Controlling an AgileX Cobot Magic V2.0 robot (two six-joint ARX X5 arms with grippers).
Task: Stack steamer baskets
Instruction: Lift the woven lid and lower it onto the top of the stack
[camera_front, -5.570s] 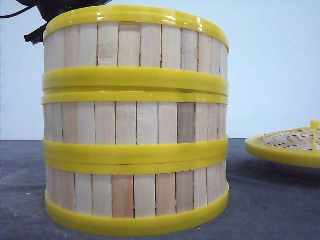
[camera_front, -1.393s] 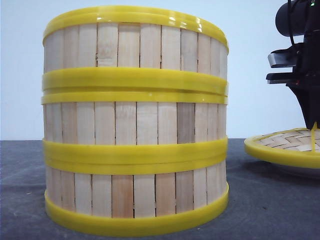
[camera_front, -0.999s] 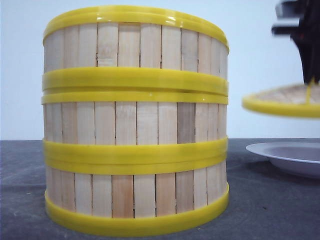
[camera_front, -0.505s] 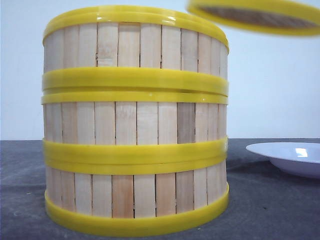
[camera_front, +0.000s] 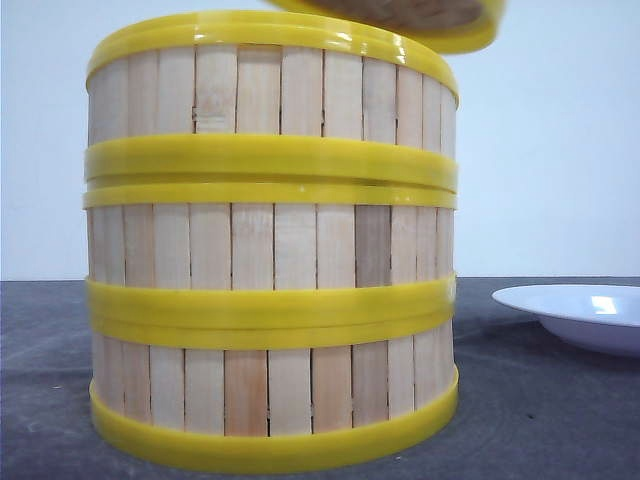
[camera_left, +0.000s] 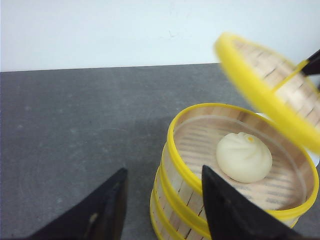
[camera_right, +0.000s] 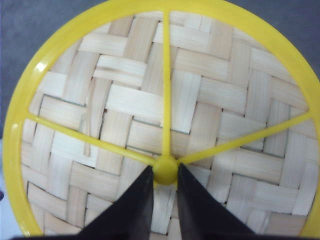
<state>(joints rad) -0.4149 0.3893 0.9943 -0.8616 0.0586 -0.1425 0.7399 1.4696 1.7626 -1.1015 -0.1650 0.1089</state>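
Note:
Three steamer baskets (camera_front: 270, 240) stand stacked in one column on the dark table; the top basket (camera_left: 235, 165) holds a white bun (camera_left: 244, 156). My right gripper (camera_right: 164, 172) is shut on the yellow knob (camera_right: 165, 170) of the woven lid (camera_right: 165, 110). The lid (camera_front: 430, 18) hangs tilted above the stack's right rim, and in the left wrist view the lid (camera_left: 270, 95) is over the top basket's far side. My left gripper (camera_left: 162, 180) is open, off to the side of the stack, with nothing between its fingers.
A white plate (camera_front: 575, 315) sits on the table to the right of the stack. The grey tabletop (camera_left: 75, 130) stretches out beside the stack. A pale wall stands behind the table.
My right gripper lifted the lid off the white plate, raised it and carried it left until it hangs over the stack's top right rim. The stack has not moved.

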